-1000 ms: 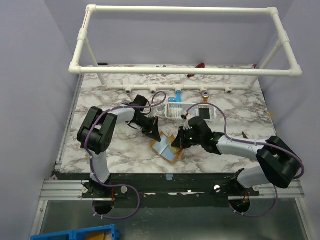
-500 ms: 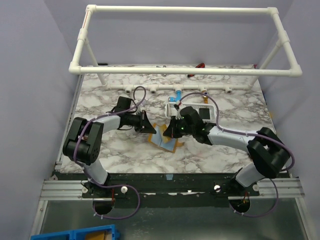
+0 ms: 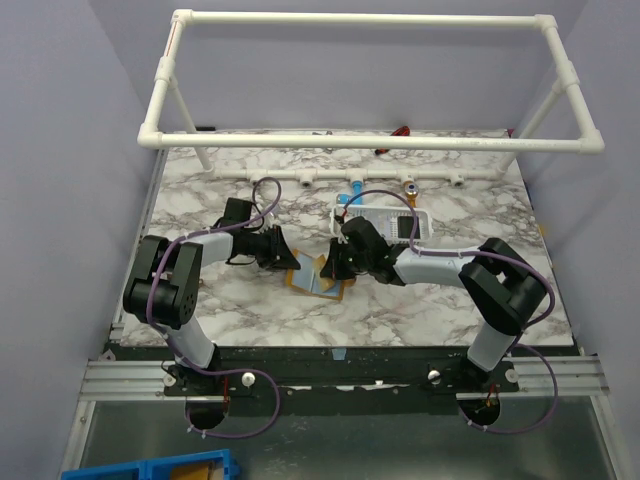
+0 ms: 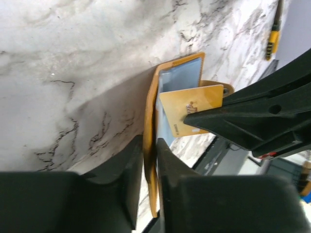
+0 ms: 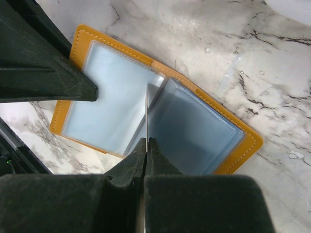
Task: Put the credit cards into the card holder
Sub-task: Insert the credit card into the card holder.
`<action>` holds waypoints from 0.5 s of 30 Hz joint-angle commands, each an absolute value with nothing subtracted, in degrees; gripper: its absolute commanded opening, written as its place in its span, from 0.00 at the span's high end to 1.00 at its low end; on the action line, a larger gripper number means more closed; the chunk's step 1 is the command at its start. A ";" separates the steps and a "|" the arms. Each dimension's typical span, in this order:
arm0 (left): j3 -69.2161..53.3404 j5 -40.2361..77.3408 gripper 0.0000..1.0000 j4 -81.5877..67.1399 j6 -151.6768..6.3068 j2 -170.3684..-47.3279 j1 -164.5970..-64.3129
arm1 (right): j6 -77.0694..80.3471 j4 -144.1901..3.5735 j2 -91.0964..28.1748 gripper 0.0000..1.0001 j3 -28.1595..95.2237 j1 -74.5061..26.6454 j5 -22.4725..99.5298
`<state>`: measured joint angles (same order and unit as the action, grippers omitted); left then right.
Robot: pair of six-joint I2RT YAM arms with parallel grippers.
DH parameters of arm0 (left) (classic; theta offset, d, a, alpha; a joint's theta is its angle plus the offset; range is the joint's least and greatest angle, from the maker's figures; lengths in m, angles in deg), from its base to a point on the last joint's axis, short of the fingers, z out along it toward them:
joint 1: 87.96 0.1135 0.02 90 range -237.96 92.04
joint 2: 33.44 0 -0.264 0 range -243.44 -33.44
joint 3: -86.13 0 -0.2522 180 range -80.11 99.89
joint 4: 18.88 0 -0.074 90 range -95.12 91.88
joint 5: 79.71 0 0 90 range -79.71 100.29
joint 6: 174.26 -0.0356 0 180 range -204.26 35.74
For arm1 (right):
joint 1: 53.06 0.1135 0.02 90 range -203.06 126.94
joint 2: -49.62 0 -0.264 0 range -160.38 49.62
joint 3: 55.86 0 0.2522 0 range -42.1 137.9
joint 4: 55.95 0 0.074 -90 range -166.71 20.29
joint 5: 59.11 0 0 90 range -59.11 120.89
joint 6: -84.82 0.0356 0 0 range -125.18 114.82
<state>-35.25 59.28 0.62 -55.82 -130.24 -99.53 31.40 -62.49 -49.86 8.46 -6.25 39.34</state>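
Observation:
The orange card holder (image 3: pixel 316 282) lies open on the marble table, its clear blue sleeves showing in the right wrist view (image 5: pixel 112 97). My left gripper (image 4: pixel 149 145) is slightly open at the holder's orange edge (image 4: pixel 151 97) and props that flap up. My right gripper (image 5: pixel 146 141) is shut on a yellowish-gold credit card (image 4: pixel 192 111). The card stands edge-on (image 5: pixel 146 109) over the holder's middle fold, its tip at the sleeves. In the top view the left gripper (image 3: pixel 285 256) and right gripper (image 3: pixel 335 266) meet over the holder.
A white mesh basket (image 3: pixel 372 214) stands just behind the right gripper, with a black card (image 3: pixel 401 228) in it. A white pipe frame (image 3: pixel 370 140) spans the back of the table. Small fittings lie along the back edge.
Both grippers and the card holder have moved left and farther from the arm bases. The gold card now stands at the holder's middle fold.

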 commanded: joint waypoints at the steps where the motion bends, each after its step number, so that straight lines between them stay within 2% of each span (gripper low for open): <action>1: -31.95 52.59 0.76 8.78 -63.69 -129.39 -99.56 | 30.58 -65.85 -50.77 0.99 7.06 -5.95 35.72; 6: -27.26 47.96 0.43 16.48 -68.21 -129.97 -99.91 | 29.63 -66.64 -50.39 0.99 6.47 -5.90 35.46; 11: -22.29 43.75 0.33 21.64 -75.21 -128.37 -102.00 | 27.77 -67.77 -50.22 0.99 7.36 -5.92 36.80; 15: -20.68 40.64 0.33 24.09 -83.78 -127.12 -106.72 | 27.51 -68.17 -50.41 0.99 9.68 -5.90 37.95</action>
